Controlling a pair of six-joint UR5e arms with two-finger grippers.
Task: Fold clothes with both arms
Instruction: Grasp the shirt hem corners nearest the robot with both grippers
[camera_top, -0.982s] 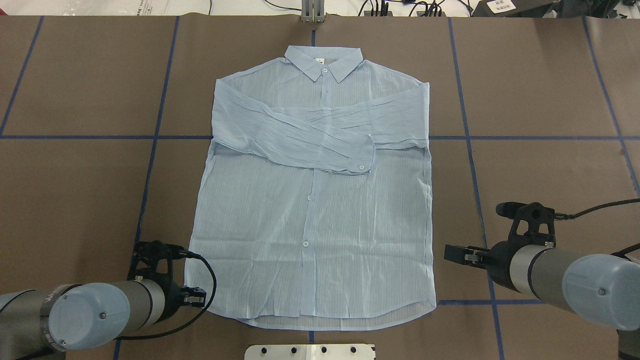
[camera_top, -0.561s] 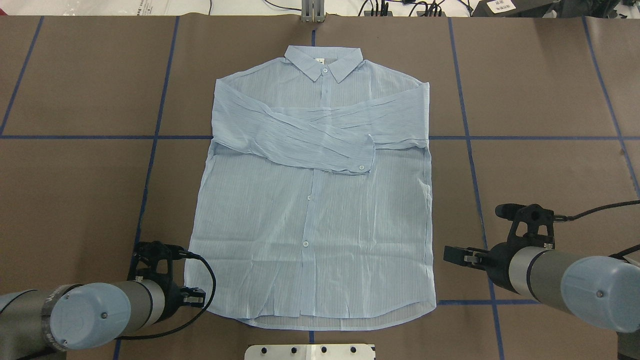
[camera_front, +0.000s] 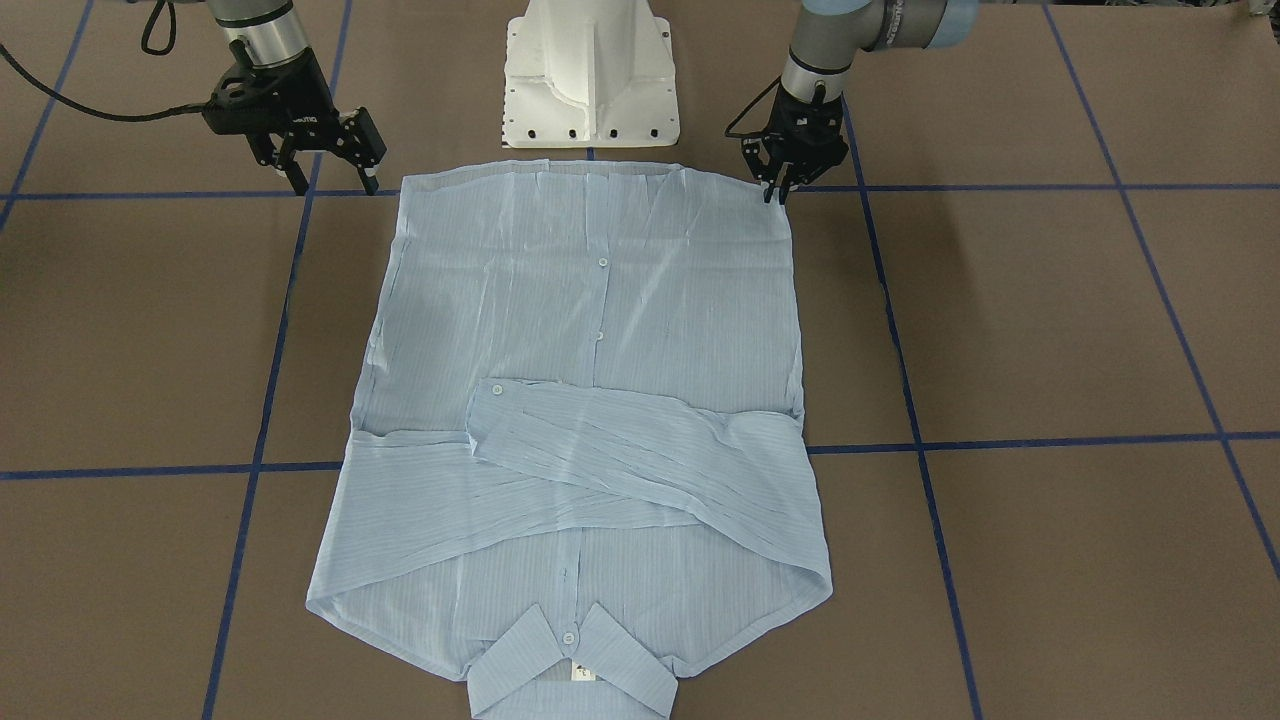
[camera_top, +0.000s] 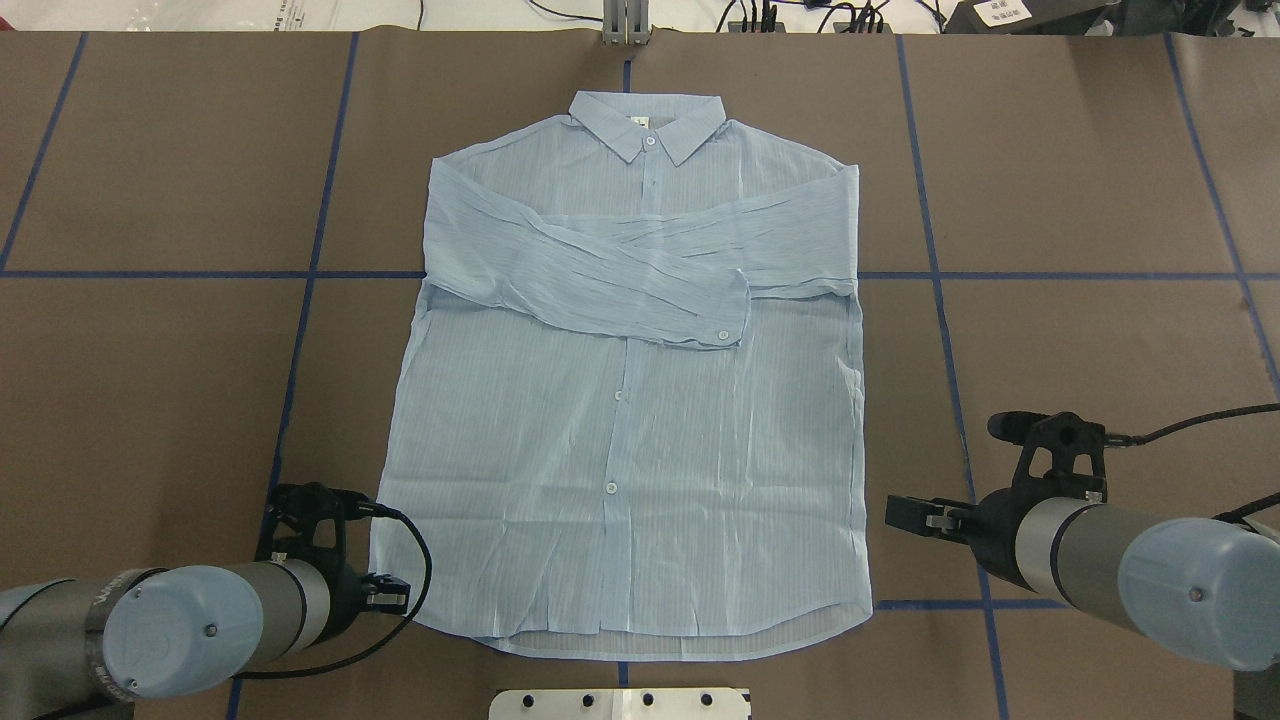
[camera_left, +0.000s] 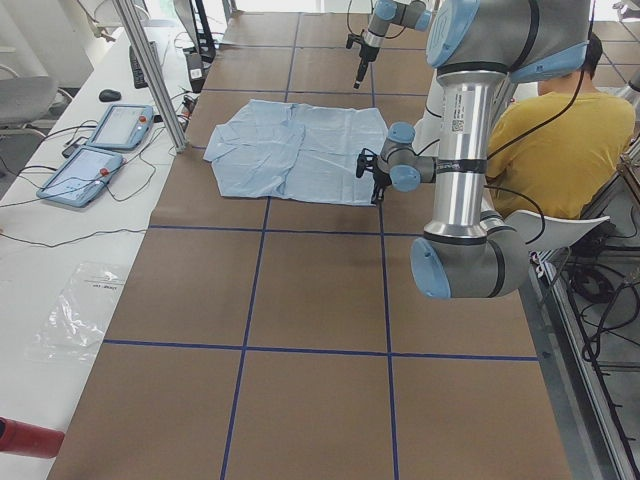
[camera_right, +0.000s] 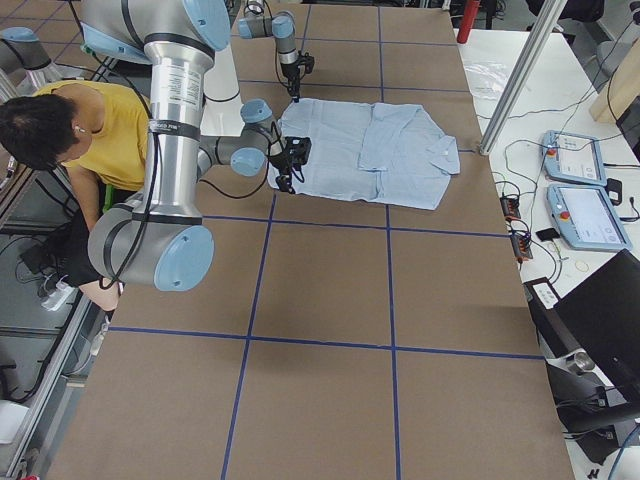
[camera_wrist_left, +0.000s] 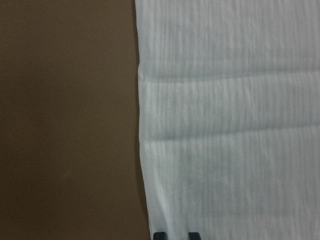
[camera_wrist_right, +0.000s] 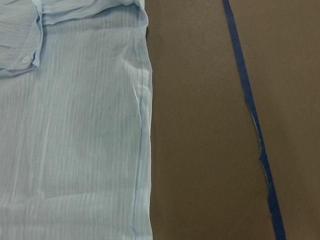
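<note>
The light blue striped shirt lies flat and buttoned on the brown table, collar far from me, both sleeves crossed over the chest. My left gripper points down at the near left hem corner. In the left wrist view its fingertips sit close together just inside the shirt's side edge, a narrow gap showing between them. My right gripper hangs open over bare table, a little right of the shirt's right edge near the hem, holding nothing.
The white pedestal base stands just behind the hem. Blue tape lines grid the table. A person in a yellow top sits beside the robot. Two tablets lie on the white side bench, and a metal post stands beyond the collar.
The right arm has barely moved. The left gripper has barely moved, and the shirt lies as before.
</note>
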